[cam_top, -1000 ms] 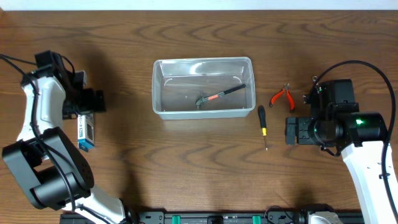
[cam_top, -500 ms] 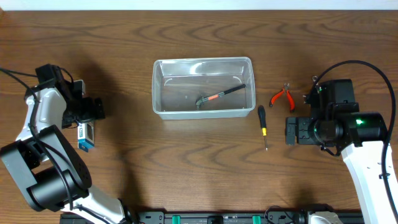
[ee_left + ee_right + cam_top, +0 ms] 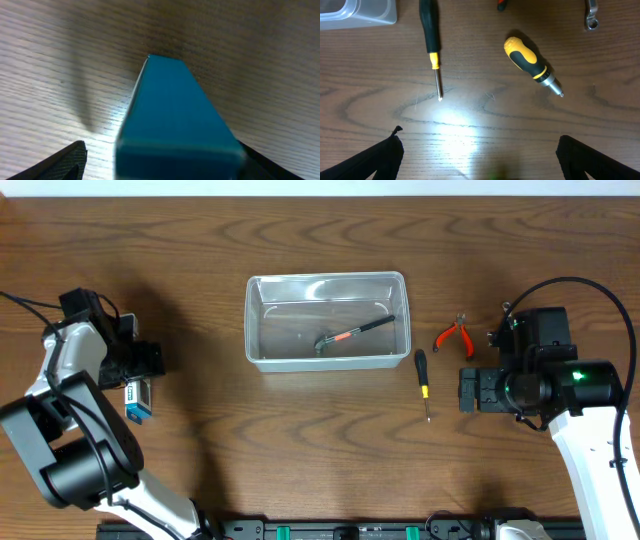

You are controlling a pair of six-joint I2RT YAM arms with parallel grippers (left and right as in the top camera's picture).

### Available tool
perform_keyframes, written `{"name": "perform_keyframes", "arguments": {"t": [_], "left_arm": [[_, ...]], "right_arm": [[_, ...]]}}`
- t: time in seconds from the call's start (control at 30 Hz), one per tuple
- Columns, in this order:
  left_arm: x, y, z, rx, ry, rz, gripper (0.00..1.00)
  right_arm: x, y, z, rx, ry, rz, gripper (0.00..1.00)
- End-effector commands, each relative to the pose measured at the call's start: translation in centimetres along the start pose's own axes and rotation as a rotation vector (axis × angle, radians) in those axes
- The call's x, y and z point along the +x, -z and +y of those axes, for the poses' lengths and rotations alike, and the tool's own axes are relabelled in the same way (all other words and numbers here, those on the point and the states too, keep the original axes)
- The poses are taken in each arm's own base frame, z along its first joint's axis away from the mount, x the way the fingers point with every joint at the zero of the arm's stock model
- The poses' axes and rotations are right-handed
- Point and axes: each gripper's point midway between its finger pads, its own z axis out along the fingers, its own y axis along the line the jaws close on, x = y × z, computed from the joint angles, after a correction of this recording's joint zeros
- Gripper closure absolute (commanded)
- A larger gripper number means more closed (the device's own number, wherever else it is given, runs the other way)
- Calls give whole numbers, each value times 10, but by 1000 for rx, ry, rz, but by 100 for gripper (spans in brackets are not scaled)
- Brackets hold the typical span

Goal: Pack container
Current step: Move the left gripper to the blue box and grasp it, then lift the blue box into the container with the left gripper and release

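Wood-grain table (image 3: 300, 450) bears the container (image 3: 327, 320); right gripper (image 3: 480, 150) gapes, left gripper (image 3: 165, 165) straddles blue box (image 3: 170, 105), grip unclear.

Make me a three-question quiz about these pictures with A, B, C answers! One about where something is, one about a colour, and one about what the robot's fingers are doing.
1. Where is the hammer?
A. inside the tub
B. beside the tub
C. under the tub

2. What colour is the box?
A. yellow
B. blue
C. pink

3. How are the right fingers?
A. shut tight
B. wide apart, holding nothing
C. squeezing the hammer

Answers:
1 A, the hammer lies on the tub's floor.
2 B, the left wrist view shows the box plainly blue.
3 B, the two fingers stand far apart with nothing between them.
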Motion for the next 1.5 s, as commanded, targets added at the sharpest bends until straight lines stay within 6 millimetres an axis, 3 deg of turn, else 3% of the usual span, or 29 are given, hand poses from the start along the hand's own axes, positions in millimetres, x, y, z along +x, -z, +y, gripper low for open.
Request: {"name": "perform_keyframes", "arguments": {"t": [0.0, 0.4, 0.5, 0.87, 0.97, 1.3, 1.47], "left_arm": [[3, -5, 0, 7, -5, 14, 22], [3, -5, 0, 6, -5, 10, 52], [2, -5, 0, 7, -5, 10, 54], [2, -5, -3, 24, -5, 5, 77], [1, -5, -3, 24, -5, 3, 91], [-4, 3, -10, 52, 7, -10, 94], [-22, 45, -34, 76, -63, -78, 94]], "right_arm": [[-6, 6, -1, 3, 12, -28, 1], [-6, 6, -1, 3, 12, -28, 1], [-6, 6, -1, 3, 12, -28, 1], [-6, 6, -1, 3, 12, -28, 1], [-6, 6, -1, 3, 12, -28, 1], [-6, 6, -1, 3, 12, -31, 1], [-8, 6, 0, 2, 12, -37, 1]]}}
